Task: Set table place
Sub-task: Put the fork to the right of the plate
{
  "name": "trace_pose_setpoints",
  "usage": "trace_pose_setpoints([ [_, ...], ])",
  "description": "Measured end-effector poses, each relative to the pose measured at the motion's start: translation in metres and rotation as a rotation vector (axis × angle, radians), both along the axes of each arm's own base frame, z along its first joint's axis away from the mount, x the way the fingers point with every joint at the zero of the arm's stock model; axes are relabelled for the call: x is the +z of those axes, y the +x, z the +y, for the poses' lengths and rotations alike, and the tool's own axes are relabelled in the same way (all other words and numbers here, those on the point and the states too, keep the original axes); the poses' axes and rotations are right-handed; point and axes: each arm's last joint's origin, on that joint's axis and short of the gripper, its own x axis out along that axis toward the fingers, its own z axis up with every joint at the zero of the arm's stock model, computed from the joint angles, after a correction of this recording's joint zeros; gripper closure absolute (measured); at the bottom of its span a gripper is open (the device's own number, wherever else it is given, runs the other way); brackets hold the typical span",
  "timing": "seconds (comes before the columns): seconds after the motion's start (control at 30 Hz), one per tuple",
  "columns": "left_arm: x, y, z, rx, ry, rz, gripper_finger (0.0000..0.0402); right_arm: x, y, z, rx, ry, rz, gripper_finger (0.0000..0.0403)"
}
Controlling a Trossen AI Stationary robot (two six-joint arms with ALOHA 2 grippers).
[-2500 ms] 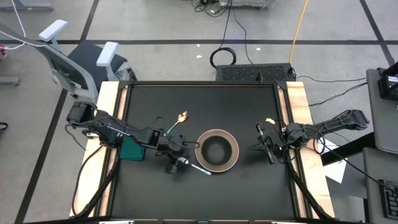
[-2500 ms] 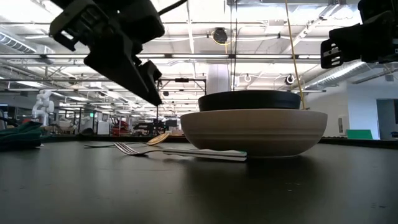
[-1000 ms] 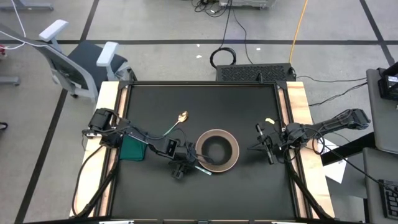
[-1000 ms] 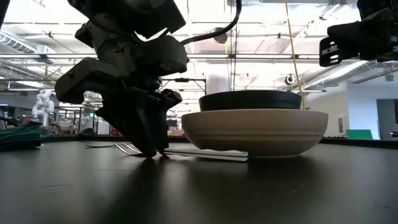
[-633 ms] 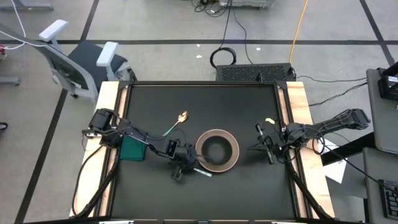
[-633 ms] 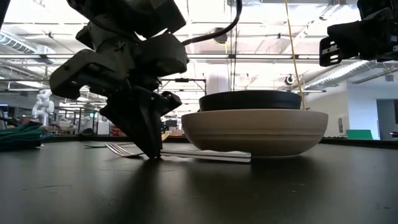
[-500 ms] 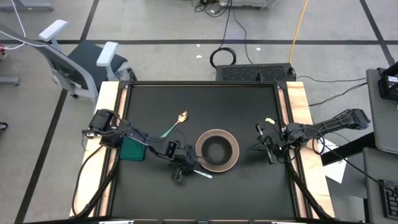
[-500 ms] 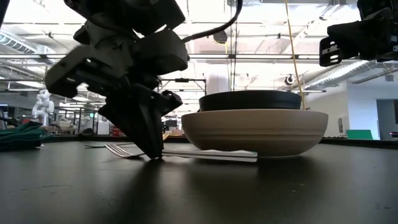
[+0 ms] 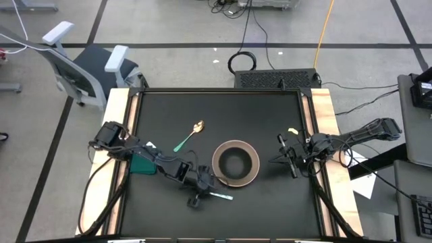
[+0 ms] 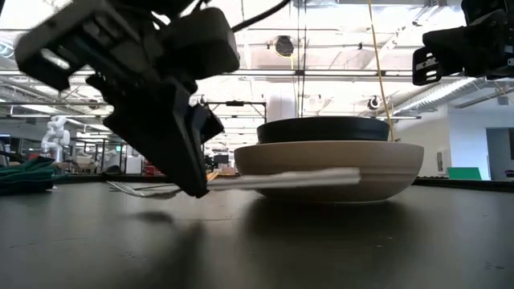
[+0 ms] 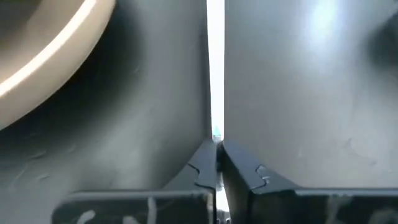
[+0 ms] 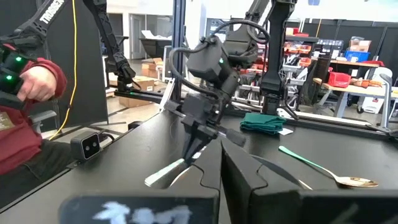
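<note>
Bright ceiling lights backlight my low view, turning my left gripper (image 10: pixel 197 189) into a motion-blurred silhouette. Glare streaks the matte table (image 11: pixel 311 93) in my soft-focus left wrist view. Overhead lighting is even.

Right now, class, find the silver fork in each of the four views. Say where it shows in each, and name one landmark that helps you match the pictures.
High view: fork below-left of the plate, in the left gripper.
Low view: fork lifted level, crossing the plate's front.
Left wrist view: fork runs up the centre from the shut gripper.
Right wrist view: fork at lower centre-left.
Shared landmark: the plate, except in the right wrist view.
</note>
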Motion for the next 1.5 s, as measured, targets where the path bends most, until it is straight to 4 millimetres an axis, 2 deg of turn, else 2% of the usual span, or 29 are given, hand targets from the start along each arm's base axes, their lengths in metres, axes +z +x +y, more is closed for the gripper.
trace_pose_setpoints([
  [0.17,0.004,0.002,-0.010,0.071,-0.064,-0.043,0.0384,0.000,0.000,0.000,0.000,0.000,-0.001,0.0403],
  [0.3,0.006,0.004,-0.009,0.161,-0.077,-0.063,0.0395,0.002,0.000,0.000,0.000,0.004,-0.021,0.0403],
  [0.4,0.008,0.006,-0.009,0.215,-0.086,-0.084,0.0386,0.003,0.000,0.000,0.000,0.005,-0.031,0.0403],
  [0.7,0.013,0.005,-0.023,0.207,-0.128,-0.149,0.0392,0.003,0.000,0.000,0.000,0.001,-0.031,0.0403],
  [0.83,0.007,0.003,-0.030,0.226,-0.116,-0.149,0.0381,0.003,0.000,0.000,0.000,0.001,-0.031,0.0403],
  [1.03,-0.003,0.005,-0.039,0.248,-0.137,-0.170,0.0395,0.003,0.000,0.000,0.000,0.002,-0.037,0.0403],
  [1.23,-0.015,0.003,-0.047,0.242,-0.152,-0.135,0.0379,0.004,-0.001,0.000,0.000,0.002,-0.038,0.0403],
  [1.5,-0.017,0.002,-0.049,0.224,-0.150,-0.129,0.0393,0.004,-0.001,0.000,0.000,0.003,-0.040,0.0403],
])
